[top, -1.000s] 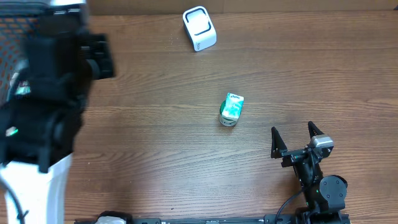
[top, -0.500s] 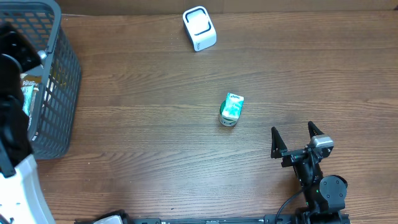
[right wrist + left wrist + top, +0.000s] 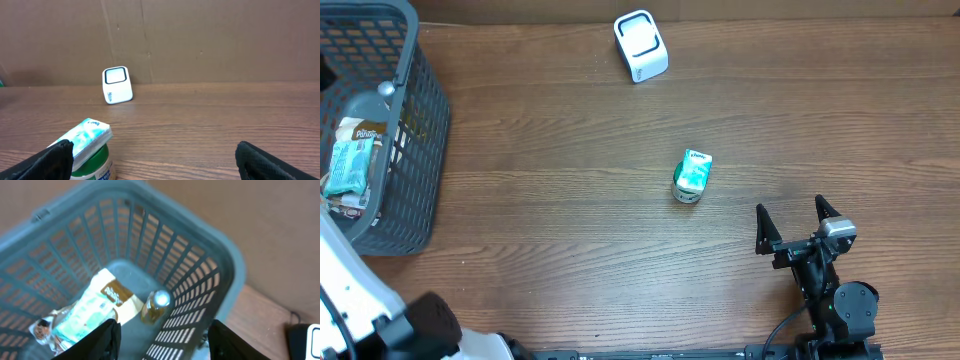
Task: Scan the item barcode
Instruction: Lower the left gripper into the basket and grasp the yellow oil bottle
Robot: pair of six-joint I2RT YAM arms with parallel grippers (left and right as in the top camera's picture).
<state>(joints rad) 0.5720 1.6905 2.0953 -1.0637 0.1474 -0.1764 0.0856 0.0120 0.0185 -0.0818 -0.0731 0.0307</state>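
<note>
Brown wooden desk (image 3: 570, 230) fills the overhead view, and a cardboard wall (image 3: 200, 40) backs it in the right wrist view. Over at the left edge sits a grey basket (image 3: 425, 150), holding a teal packet (image 3: 346, 165) and a bottle (image 3: 380, 95) with a silver cap. Left claw (image 3: 164, 330) hangs above that basket, fingers spread, nothing between them. Right claw (image 3: 791, 214) is low at the near right of the desk, spread wide and empty. White scanner (image 3: 640, 46) stands at the far edge. And the green tub (image 3: 692, 177) is at mid-desk, well apart from both claws and the scanner, with a white-and-teal pack tilted on top.
</note>
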